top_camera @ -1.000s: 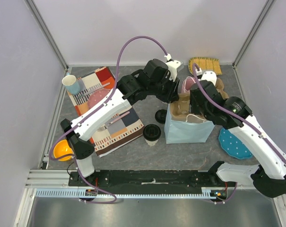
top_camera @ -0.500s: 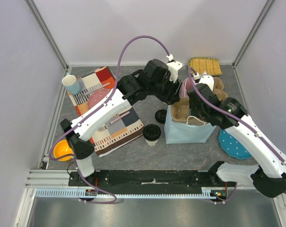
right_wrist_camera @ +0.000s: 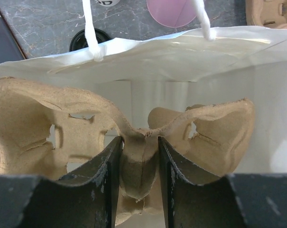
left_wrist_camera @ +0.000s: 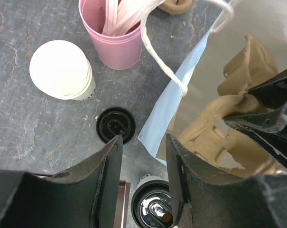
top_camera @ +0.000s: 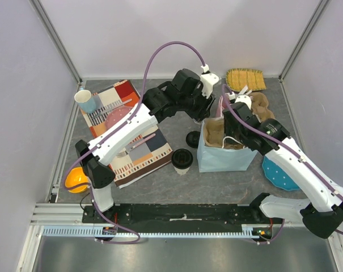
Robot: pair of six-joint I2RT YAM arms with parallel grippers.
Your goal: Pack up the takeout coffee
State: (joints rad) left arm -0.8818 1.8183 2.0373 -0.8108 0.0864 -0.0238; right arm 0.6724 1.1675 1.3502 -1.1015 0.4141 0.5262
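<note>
The takeout coffee (top_camera: 182, 160), a small white cup with a black lid, stands on the table left of the light-blue paper bag (top_camera: 225, 157). In the left wrist view its lid (left_wrist_camera: 152, 210) shows below and between my fingers. My left gripper (left_wrist_camera: 143, 142) hangs open and empty above the bag's left edge (left_wrist_camera: 169, 111). My right gripper (right_wrist_camera: 139, 142) reaches down into the bag and is shut on the middle ridge of the brown cardboard cup carrier (right_wrist_camera: 142, 164). The carrier (top_camera: 218, 131) sits tilted inside the bag.
A loose black lid (top_camera: 193, 139) lies by the bag's back left corner. A stack of white cups (left_wrist_camera: 62, 70) and a pink cup of straws (left_wrist_camera: 115, 35) stand behind it. A patterned cloth (top_camera: 126, 130), orange bowl (top_camera: 75, 180), blue-band cup (top_camera: 86, 101) and dotted plate (top_camera: 279, 173) surround.
My left gripper has opened wider and drawn back a little from the bag. My right arm has shifted left and slightly to the front with the carrier in the bag.
</note>
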